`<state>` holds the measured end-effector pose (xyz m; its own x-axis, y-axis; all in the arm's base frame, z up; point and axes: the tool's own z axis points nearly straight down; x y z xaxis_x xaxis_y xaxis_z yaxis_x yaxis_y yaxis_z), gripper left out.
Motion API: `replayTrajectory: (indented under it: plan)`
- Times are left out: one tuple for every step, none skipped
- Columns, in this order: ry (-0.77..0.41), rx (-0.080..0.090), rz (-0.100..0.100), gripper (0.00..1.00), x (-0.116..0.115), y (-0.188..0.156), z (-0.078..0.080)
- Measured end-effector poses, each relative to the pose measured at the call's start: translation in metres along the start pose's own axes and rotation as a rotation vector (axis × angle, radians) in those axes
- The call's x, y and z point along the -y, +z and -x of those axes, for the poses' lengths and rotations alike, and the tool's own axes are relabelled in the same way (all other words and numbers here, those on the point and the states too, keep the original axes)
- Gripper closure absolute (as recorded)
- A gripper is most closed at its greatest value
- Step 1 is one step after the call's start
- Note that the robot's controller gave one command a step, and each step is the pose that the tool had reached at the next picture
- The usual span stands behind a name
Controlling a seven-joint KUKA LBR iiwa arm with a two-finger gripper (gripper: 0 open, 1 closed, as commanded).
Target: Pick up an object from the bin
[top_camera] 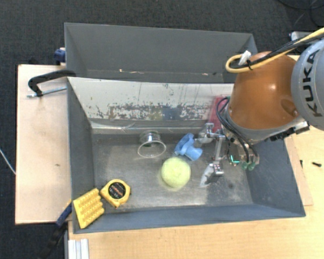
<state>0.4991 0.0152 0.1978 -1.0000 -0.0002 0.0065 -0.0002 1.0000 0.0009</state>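
Pincer (211,155) gapes wide beside yellow-green ball (176,173).

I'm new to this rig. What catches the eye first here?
The orange-covered arm at the right, its pincer open beside a yellow-green ball in the grey bin. A blue thing lies behind the ball; a yellow tape measure sits in its near left corner.

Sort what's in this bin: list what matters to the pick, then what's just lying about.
In play:
- gripper, open, low in the bin, right of middle
- yellow-green tennis ball and blue plastic piece, nearest to it on its left; neither is between the fingers

Lying about:
- clear cup
- yellow tape measure
- yellow ridged block, front-left corner
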Motion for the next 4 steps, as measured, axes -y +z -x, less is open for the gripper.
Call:
replayTrajectory:
  plan:
    - [0.0, 0.009, 0.0, 0.0, 0.0, -0.004, 0.002]
    - [0.001, 0.013, 0.001, 0.0, -0.01, 0.073, 0.013]
    - [0.042, 0.007, 0.001, 0.0, -0.014, 0.079, 0.016]
    - [0.089, 0.008, 0.001, 0.0, -0.023, 0.083, 0.013]
